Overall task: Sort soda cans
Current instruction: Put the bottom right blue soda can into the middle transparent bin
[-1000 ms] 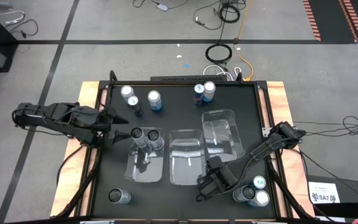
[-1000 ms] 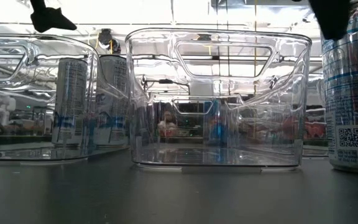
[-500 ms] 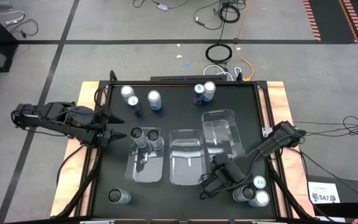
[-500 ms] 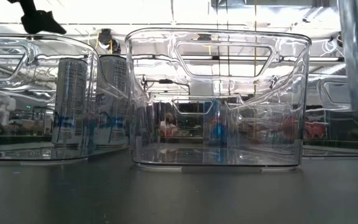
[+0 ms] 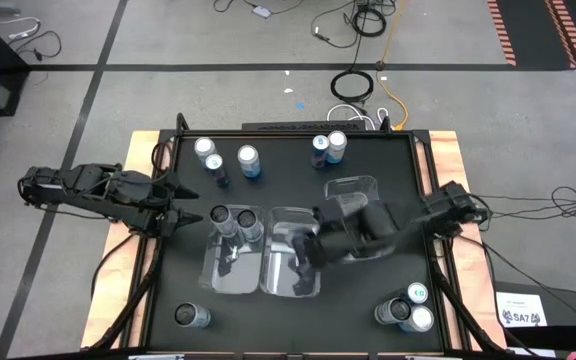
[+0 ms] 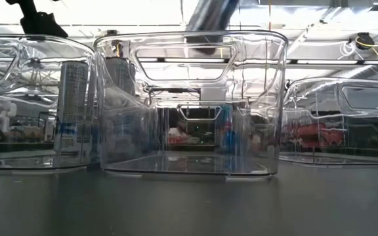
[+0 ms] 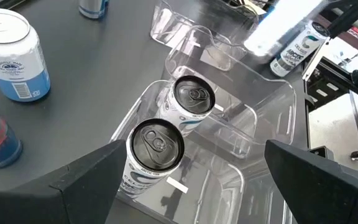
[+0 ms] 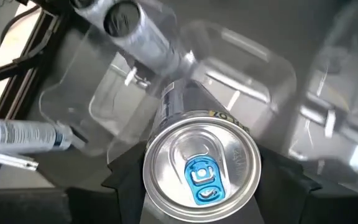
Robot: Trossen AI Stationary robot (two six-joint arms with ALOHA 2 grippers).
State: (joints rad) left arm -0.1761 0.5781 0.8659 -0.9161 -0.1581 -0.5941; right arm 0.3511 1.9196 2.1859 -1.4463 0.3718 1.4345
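Four soda cans (image 5: pixel 393 311) standing at the near edge: one at the left corner, three bunched at the right. Farther in, three clear bins (image 5: pixel 356 190) in a row, probably one per kind. Clamped in the right gripper (image 5: pixel 305 252) over the middle bin (image 5: pixel 290 217): one silver can (image 8: pixel 201 165) with a blue tab, likely bound for it. Two dark-topped cans (image 7: pixel 157 144) already upright in the left bin (image 5: pixel 230 283); left gripper (image 5: pixel 183 200) beside it, fingers wide apart, waiting. Farthest back, five unsorted cans (image 5: pixel 249 160).
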